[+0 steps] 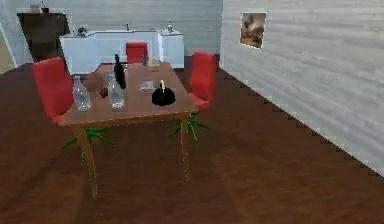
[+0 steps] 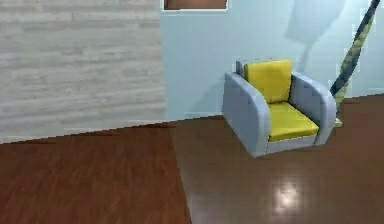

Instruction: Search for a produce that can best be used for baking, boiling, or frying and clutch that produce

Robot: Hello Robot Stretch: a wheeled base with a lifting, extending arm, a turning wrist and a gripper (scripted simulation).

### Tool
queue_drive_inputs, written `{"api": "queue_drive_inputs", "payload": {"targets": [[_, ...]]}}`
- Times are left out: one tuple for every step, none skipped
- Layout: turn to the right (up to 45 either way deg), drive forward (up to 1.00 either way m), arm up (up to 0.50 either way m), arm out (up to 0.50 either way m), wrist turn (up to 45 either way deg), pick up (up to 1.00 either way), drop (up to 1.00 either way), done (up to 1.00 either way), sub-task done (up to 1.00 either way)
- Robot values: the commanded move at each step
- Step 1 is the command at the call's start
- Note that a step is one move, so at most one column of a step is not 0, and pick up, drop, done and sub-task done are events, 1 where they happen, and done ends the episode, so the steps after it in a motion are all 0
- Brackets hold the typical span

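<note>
A wooden dining table (image 1: 130, 115) stands left of the middle in the forward view. On it are a dark bottle (image 1: 119, 72), two clear glass vessels (image 1: 82, 95) (image 1: 117, 95), a round brownish lump (image 1: 97, 80) near the far left side, and a low black object (image 1: 163, 96) toward the right. None of these blobs can be told as produce from its shape.
Red chairs (image 1: 50, 82) (image 1: 203, 75) (image 1: 137, 52) surround the table. A white counter (image 1: 120, 45) runs along the back wall, with a dark piece of furniture (image 1: 45, 35) left of it. A picture (image 1: 253, 30) hangs on the right wall. In the arm side view stands a grey armchair with yellow cushions (image 2: 275, 105) on open wood floor.
</note>
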Motion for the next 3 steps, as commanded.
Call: {"api": "queue_drive_inputs", "payload": {"targets": [[0.0, 0.85, 0.00, 0.00, 0.0, 0.00, 0.00, 0.00, 0.00], [-45.0, 0.00, 0.00, 0.00, 0.0, 0.00, 0.00, 0.00, 0.00], [-45.0, 0.00, 0.00, 0.00, 0.0, 0.00, 0.00, 0.00, 0.00]]}}
